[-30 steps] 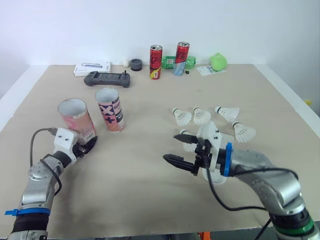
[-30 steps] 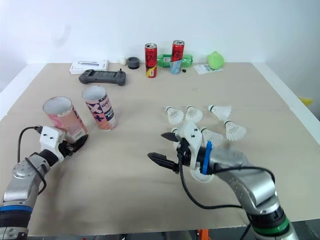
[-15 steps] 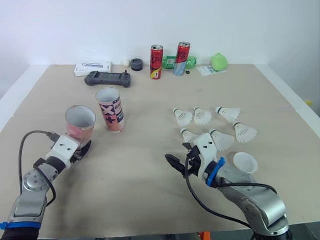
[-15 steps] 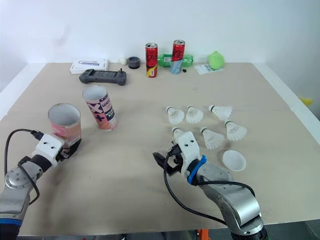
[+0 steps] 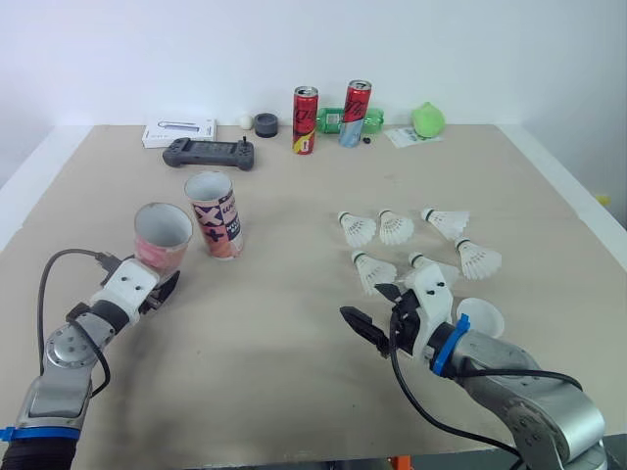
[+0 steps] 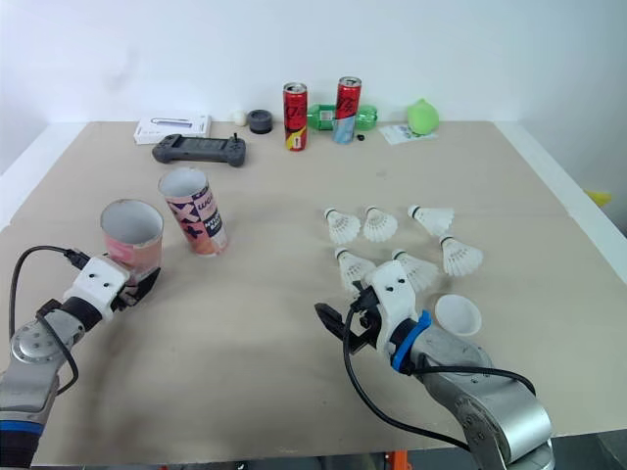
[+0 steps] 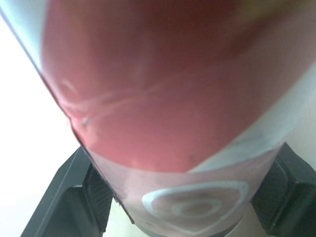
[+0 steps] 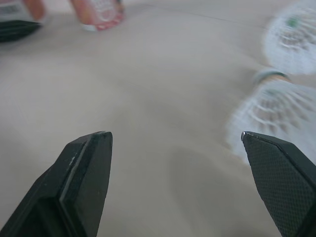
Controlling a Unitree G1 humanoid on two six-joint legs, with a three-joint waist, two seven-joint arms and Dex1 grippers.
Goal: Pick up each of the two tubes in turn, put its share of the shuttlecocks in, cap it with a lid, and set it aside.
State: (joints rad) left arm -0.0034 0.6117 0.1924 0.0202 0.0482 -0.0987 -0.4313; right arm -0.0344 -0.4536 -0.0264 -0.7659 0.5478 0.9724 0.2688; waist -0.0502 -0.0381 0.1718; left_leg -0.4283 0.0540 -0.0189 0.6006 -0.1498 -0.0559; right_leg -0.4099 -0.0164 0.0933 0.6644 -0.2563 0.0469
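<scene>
The left arm stretches forward, its pincer (image 5: 160,284) clamped around the foot of the pink tube (image 5: 163,230). The right arm lies low, its pincer (image 5: 372,307) turned toward the left, fingers spread wide.

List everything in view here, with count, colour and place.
Tubes: two; pink tube held at left, patterned tube standing beside it.
Shuttlecocks: six, white, right of centre.
Lid: one, white, near the shuttlecocks.
Cans: two, red, at the back.
Bottle: one, green, behind the cans.
Controller: one, dark grey, back left.
Box: one, white, behind the controller.
Green round thing: one, back right.
Left gripper: black, shut on the pink tube.
Right gripper: black, open, beside the shuttlecocks.
</scene>
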